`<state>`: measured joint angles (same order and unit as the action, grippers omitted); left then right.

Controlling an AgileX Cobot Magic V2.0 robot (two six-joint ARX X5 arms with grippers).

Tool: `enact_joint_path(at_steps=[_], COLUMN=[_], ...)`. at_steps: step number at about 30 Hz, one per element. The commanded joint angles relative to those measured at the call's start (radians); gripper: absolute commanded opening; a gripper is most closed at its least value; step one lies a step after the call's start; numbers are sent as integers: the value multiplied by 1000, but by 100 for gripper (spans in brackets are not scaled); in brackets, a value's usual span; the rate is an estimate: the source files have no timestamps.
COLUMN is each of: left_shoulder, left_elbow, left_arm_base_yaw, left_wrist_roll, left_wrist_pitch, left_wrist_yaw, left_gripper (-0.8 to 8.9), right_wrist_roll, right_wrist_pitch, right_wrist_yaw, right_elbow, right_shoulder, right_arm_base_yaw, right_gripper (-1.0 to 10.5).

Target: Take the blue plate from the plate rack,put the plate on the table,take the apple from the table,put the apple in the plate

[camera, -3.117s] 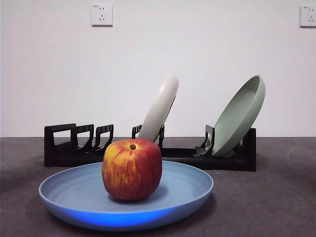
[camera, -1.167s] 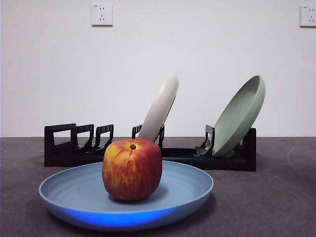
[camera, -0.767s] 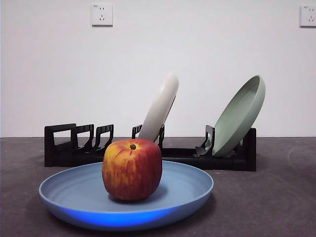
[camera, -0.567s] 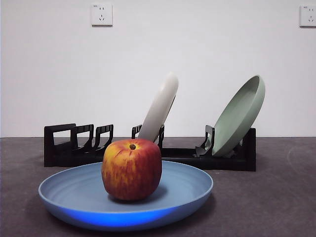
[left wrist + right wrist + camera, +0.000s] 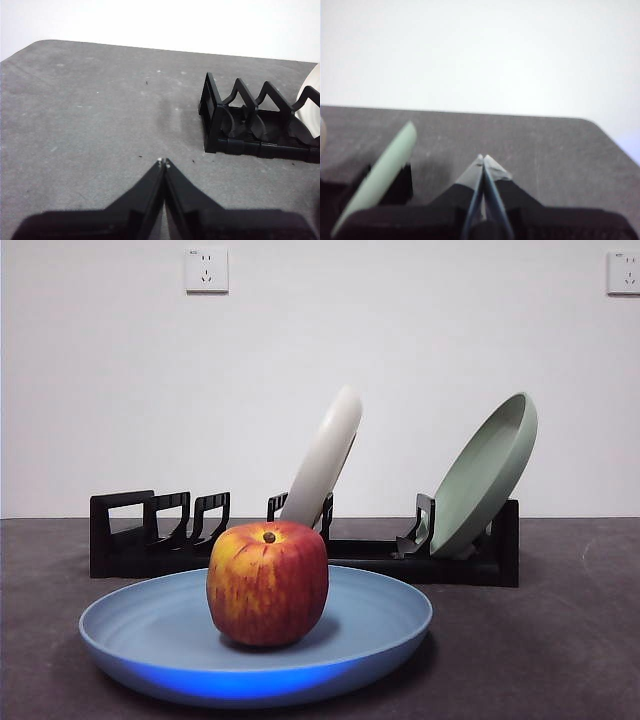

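Note:
The blue plate (image 5: 370,625) lies flat on the table (image 5: 540,650) in the front view, close to the camera. The red apple (image 5: 267,582) stands upright in the plate's middle. The black plate rack (image 5: 150,540) stands behind it and also shows in the left wrist view (image 5: 250,125). My left gripper (image 5: 163,161) is shut and empty above bare table beside the rack's end. My right gripper (image 5: 483,157) is shut and empty, raised beside the rack's far end. Neither gripper shows in the front view.
A cream-white plate (image 5: 325,455) leans in the rack's middle and a sage-green plate (image 5: 485,475) leans at its right end; the green one also shows in the right wrist view (image 5: 380,172). The table's edge (image 5: 30,47) curves at its far corners.

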<state>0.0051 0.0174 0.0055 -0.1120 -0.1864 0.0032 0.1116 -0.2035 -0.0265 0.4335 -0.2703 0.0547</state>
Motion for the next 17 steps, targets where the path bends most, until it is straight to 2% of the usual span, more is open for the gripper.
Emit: enact_joint_path(at_steps=[1, 7, 10, 17], left_shoulder=[-1, -1, -1, -1], left_elbow=[-14, -14, -14, -14], left_arm_base_yaw=[3, 3, 3, 3], left_wrist_roll=[10, 10, 10, 10], left_wrist_pitch=[5, 5, 5, 5], left_wrist_yaw=[0, 0, 0, 0], left_gripper=[-3, -3, -3, -3], right_wrist_roll=[-50, -124, -128, -129], right_wrist_pitch=[39, 83, 84, 83], right_wrist_yaw=[-1, -3, -32, -38], right_elbow=[-137, -313, -348, -402], right_shoulder=[55, 150, 175, 227], right_arm_base_yaw=[3, 1, 1, 1], right_gripper=[1, 1, 1, 1])
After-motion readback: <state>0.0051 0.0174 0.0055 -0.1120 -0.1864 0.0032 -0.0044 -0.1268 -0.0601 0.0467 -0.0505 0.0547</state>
